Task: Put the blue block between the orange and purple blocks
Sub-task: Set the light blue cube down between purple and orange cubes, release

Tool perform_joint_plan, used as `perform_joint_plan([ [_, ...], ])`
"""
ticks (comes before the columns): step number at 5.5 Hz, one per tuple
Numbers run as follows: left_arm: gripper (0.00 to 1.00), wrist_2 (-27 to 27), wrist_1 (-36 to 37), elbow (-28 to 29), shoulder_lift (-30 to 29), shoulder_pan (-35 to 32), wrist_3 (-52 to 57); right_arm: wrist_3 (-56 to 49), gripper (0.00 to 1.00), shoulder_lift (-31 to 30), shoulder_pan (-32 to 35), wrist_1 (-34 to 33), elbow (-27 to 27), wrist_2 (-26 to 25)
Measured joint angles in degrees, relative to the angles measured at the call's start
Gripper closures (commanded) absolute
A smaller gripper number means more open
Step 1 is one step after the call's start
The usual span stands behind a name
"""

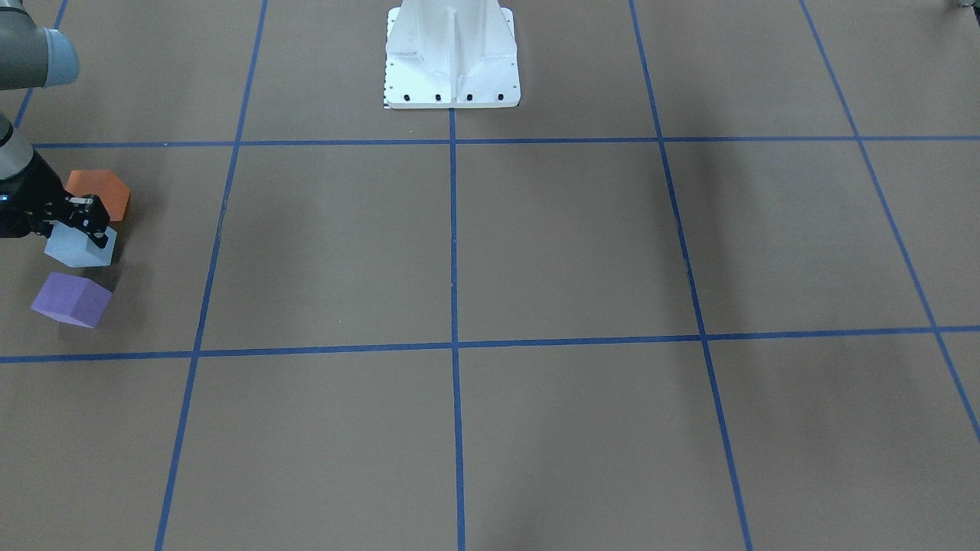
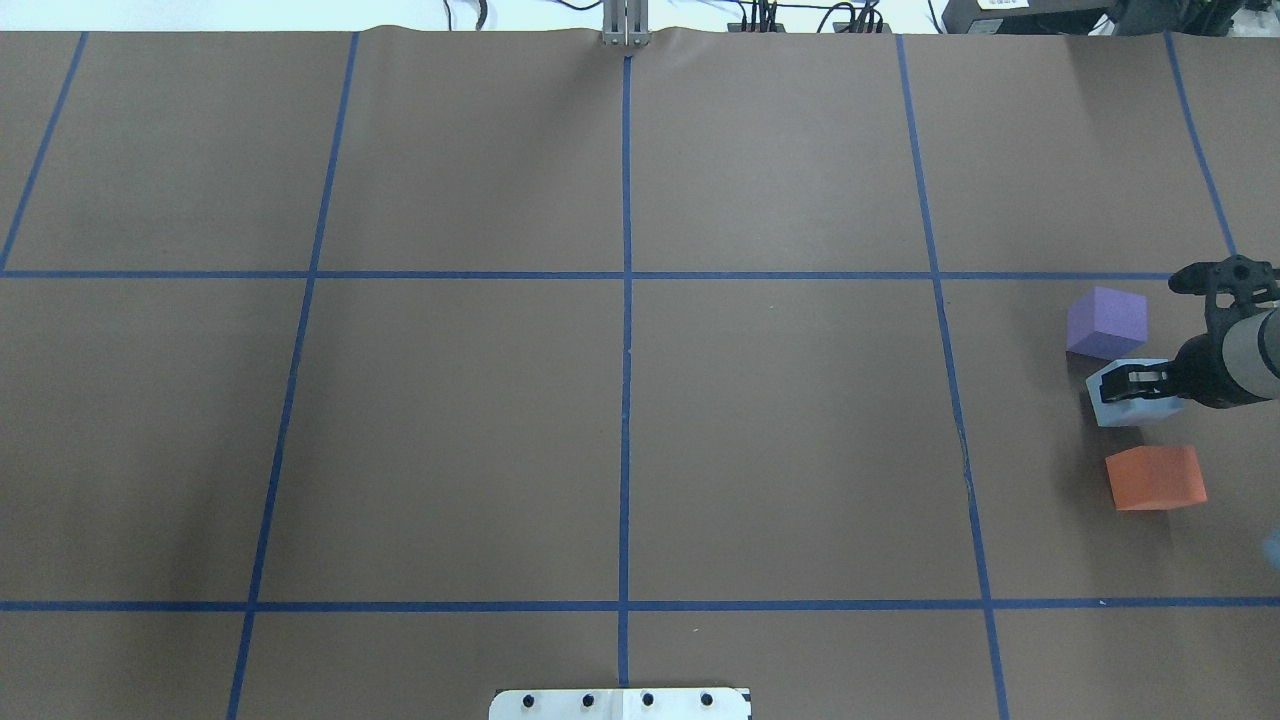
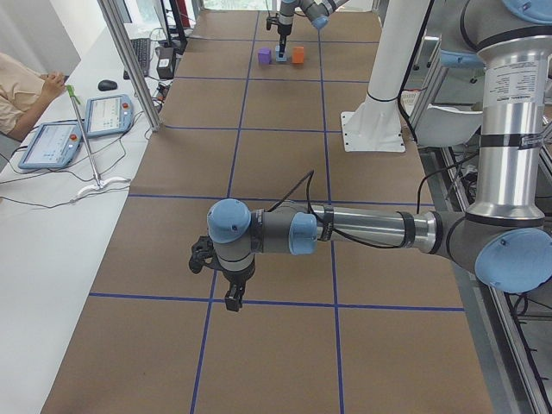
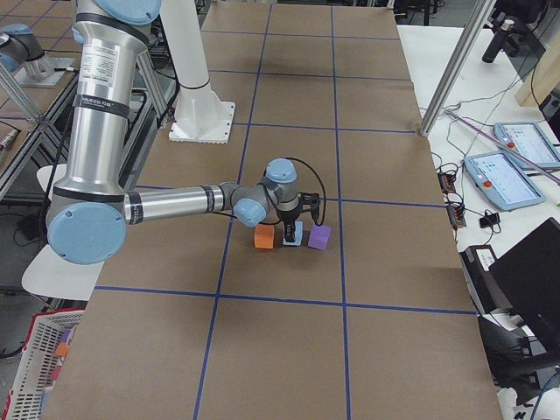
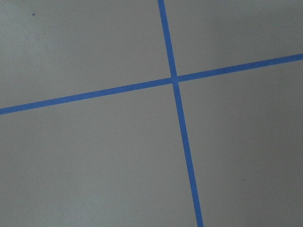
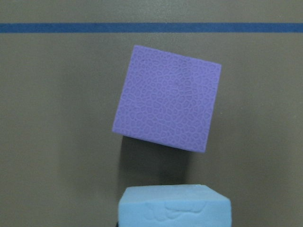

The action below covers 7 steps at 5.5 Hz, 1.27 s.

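The light blue block (image 2: 1130,400) sits between the purple block (image 2: 1106,322) and the orange block (image 2: 1155,478) at the table's right side. My right gripper (image 2: 1138,383) reaches in from the right edge, and its fingers straddle the blue block and are shut on it. The front view shows the same row: orange block (image 1: 101,191), blue block (image 1: 76,249), purple block (image 1: 71,300), with the right gripper (image 1: 80,223) on the blue one. The right wrist view shows the purple block (image 6: 168,98) beyond the blue block (image 6: 174,206). My left gripper (image 3: 231,293) hangs over bare table; I cannot tell whether it is open.
The white robot base (image 1: 452,57) stands at mid-table on the robot's side. Blue tape lines (image 2: 626,350) divide the brown table into squares. An operator (image 3: 21,95) and tablets (image 3: 82,125) are at a side bench beyond the table's edge.
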Motion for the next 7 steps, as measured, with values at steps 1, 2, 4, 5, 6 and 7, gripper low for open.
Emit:
perform_joint_plan([
  [1, 0.0, -0.07, 0.0, 0.0, -0.01, -0.01, 0.0, 0.06, 0.0, 0.05, -0.7, 0.04, -0.04, -0.54],
  [2, 0.0, -0.12, 0.0, 0.0, 0.0, -0.03, 0.0, -0.01, 0.0, -0.06, -0.76, 0.08, 0.2, -0.72],
  [4, 0.0, -0.15, 0.0, 0.06, 0.03, 0.0, 0.0, -0.81, 0.0, -1.55, 1.99, -0.64, 4.21, 0.47],
  [5, 0.0, -0.15, 0.0, 0.08, 0.03, -0.02, 0.06, -6.18, 0.0, -1.79, 7.72, -3.49, 5.73, 3.65],
  [6, 0.0, -0.14, 0.0, 0.06, 0.03, -0.06, 0.14, -18.81, 0.0, -1.72, 15.87, -9.81, 5.96, 7.8],
  [7, 0.0, -0.15, 0.0, 0.05, 0.03, -0.08, 0.19, -38.34, 0.0, -1.54, 26.39, -20.88, 5.61, 11.67],
])
